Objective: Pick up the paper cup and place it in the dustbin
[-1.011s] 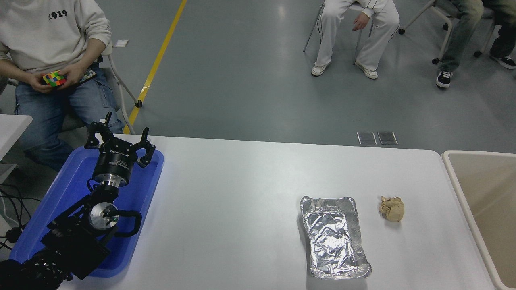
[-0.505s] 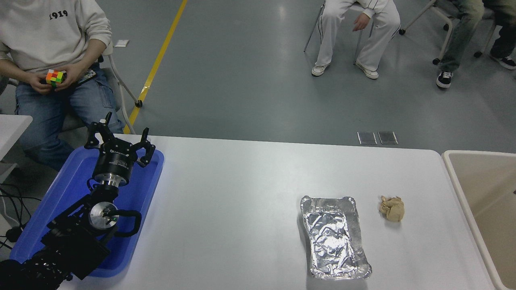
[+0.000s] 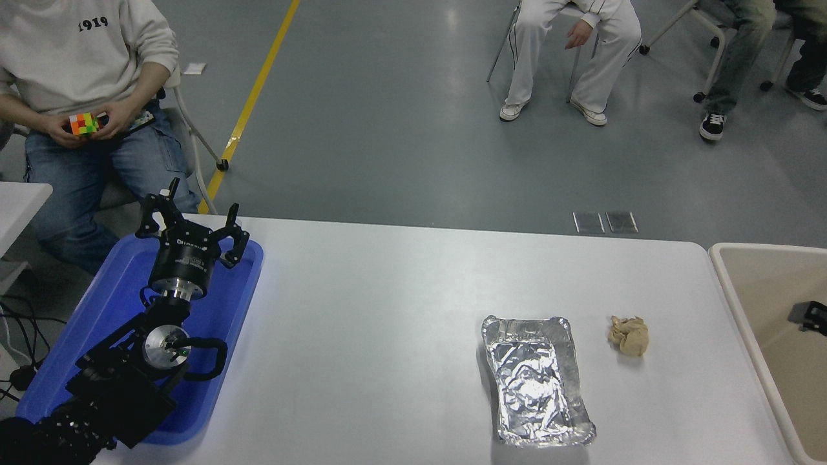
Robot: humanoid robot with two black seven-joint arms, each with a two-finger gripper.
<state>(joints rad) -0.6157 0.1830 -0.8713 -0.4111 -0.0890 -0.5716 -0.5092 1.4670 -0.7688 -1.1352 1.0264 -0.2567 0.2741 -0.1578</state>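
The paper cup is not in view. The dustbin, large and beige with a pale rim, stands at the table's right end and is cut off by the picture's edge. A small black part of my right gripper pokes in from the right edge over the dustbin's inside; I cannot see its fingers. My left gripper is parked at the lower left over the blue plastic tray, fingers spread and empty.
A crinkled foil tray lies right of the table's middle, with a crumpled tan paper ball between it and the dustbin. A person with a colour cube sits at the far left; other people sit further back.
A black part of my right gripper has come into view at the right edge over the dustbin. The left arm has not moved. The person has turned the cube.
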